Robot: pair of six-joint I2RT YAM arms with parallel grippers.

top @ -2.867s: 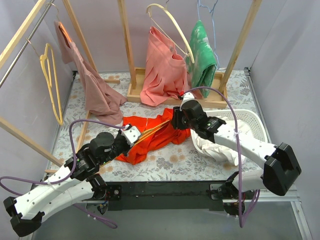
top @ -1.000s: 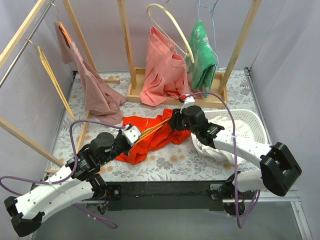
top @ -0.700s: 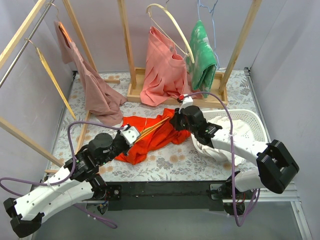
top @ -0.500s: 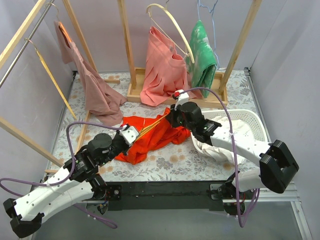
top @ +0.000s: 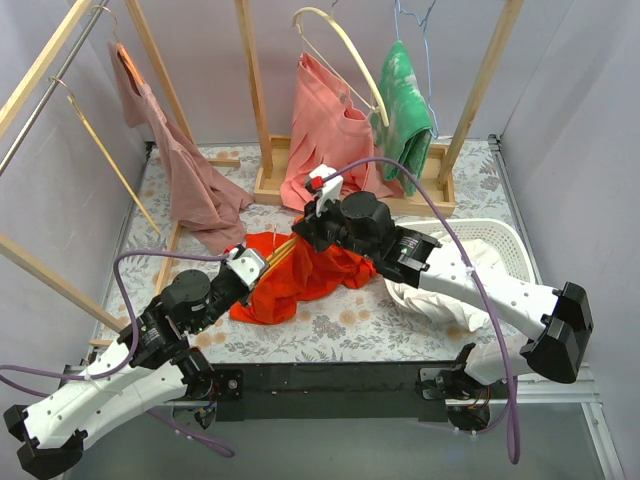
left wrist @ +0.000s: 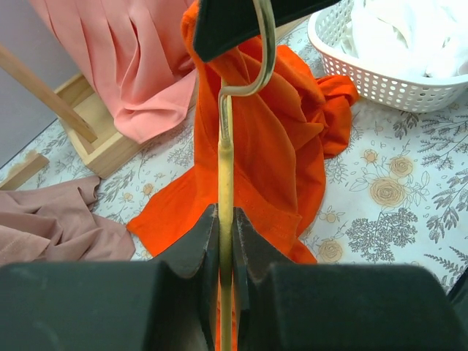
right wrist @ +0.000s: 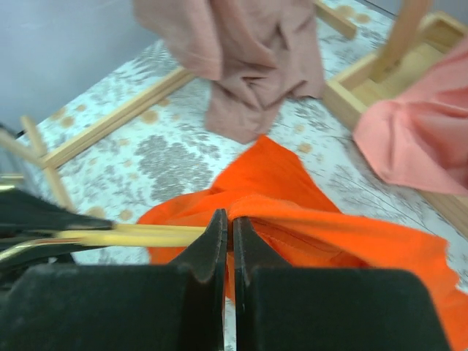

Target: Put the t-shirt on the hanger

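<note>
I'm clamping my left gripper [left wrist: 225,219] tight on the hanger [left wrist: 226,164], its long axis pointing straight away toward my right gripper [right wrist: 228,219], which is pinching closed on an edge of the t-shirt [left wrist: 281,139]. Shirt is lying bunched on the table [top: 350,325] under the hanger's far end, right arm nearer

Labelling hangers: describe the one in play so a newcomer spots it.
On the floral table, find the red-orange t-shirt. The hanger runs from the left fingers into it. Pale yellow like its twin on the left rail, but gripped, not hanging.
</note>
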